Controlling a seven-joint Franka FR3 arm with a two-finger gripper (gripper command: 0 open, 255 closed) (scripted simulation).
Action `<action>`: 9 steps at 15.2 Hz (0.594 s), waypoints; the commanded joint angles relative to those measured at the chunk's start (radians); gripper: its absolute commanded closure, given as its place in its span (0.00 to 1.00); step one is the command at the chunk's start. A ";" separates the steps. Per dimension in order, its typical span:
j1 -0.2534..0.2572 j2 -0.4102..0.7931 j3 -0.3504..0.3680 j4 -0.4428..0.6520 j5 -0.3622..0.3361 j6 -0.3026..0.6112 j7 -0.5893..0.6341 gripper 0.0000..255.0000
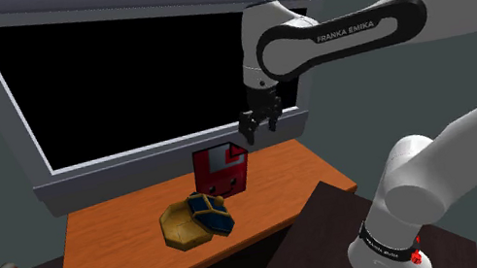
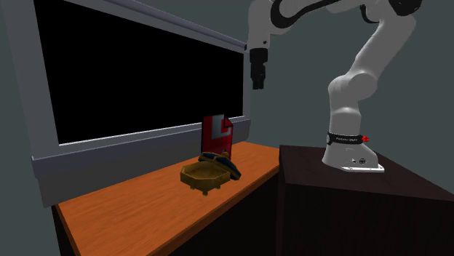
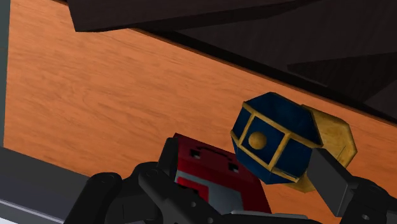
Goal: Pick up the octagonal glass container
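1. Shoulder view: the gripper, fingers spread wide and empty, hangs a short way above the red box.
2. The octagonal container sits just in front of that box; descend centred, straddling its gold rim.

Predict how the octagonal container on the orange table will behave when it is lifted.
The blue lid seems to lean loosely against the golden base, so it may slide off. Low and faceted, the base probably will not roll. Its walls look rigid, though gripping one rim might tilt it.
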 commanded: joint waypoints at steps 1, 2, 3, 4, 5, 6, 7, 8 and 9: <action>0.009 0.051 0.028 -0.007 0.010 0.057 0.037 0.00; 0.012 0.081 0.042 -0.006 0.013 0.084 0.055 0.00; 0.016 0.112 0.055 -0.004 0.015 0.111 0.073 0.00; 0.018 0.144 0.069 0.000 0.016 0.138 0.092 0.00; 0.021 0.177 0.082 0.006 0.016 0.164 0.111 0.00; 0.023 0.210 0.095 0.012 0.015 0.189 0.130 0.00; 0.025 0.245 0.108 0.021 0.012 0.214 0.149 0.00; 0.027 0.281 0.121 0.030 0.008 0.238 0.170 0.00; 0.029 0.317 0.133 0.041 0.002 0.261 0.190 0.00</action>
